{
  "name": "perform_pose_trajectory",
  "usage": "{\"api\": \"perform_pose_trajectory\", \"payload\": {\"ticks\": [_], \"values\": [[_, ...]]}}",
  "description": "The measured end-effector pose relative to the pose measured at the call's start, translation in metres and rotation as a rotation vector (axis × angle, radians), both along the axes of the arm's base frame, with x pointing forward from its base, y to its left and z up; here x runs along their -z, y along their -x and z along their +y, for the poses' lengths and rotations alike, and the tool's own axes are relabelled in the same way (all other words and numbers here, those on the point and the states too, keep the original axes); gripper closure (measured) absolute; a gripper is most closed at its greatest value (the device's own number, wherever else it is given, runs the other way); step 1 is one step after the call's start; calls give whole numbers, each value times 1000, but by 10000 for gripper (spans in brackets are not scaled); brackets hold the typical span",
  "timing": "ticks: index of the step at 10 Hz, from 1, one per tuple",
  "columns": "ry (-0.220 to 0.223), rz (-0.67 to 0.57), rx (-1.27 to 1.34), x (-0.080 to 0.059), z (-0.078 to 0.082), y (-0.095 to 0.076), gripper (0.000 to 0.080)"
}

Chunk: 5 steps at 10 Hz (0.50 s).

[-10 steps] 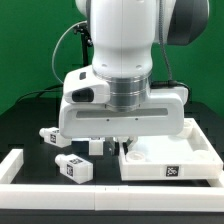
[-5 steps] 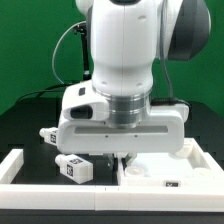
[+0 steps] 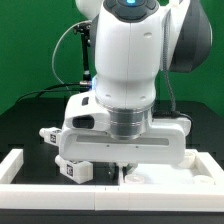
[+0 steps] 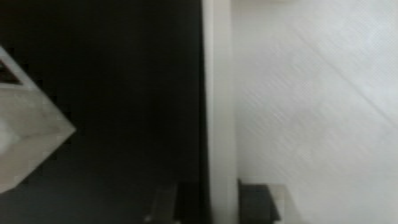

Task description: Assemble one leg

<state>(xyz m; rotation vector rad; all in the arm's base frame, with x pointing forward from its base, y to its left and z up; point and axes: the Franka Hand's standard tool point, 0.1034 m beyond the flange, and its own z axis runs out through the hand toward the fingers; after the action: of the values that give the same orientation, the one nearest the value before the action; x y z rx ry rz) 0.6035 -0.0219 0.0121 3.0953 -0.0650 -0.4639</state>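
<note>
The pincer (image 4: 217,205) is seen in the wrist view with its two dark fingers (image 4: 258,203) set a narrow way apart, one on each side of the raised rim of the big white panel (image 4: 311,110). The rim is seen running straight through the gap between them. Whether the fingers are pressed against the rim or only standing close beside it cannot be told, as the picture is blurred there. No leg is held.

In the exterior view the pincer is lowered at the panel's edge towards that view's left, and its tips are seen just below the broad white hand. The panel is laid flat on the black table (image 3: 25,115).

The leg (image 3: 72,169) is found lying on the table on the exterior view's left of the panel, near the pincer but apart from it, with its tagged end turned to the camera. A second leg (image 3: 47,135) is seen farther back on the same side. A low white wall (image 3: 18,166) is set along the front of the table, just before the nearer leg
</note>
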Motion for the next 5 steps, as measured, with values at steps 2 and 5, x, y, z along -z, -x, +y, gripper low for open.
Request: {"api": "perform_pose_trajectory", "payload": {"ticks": [2, 5], "values": [[-1, 0, -2, 0, 0, 0, 744], [-2, 3, -3, 0, 0, 1, 527]]}}
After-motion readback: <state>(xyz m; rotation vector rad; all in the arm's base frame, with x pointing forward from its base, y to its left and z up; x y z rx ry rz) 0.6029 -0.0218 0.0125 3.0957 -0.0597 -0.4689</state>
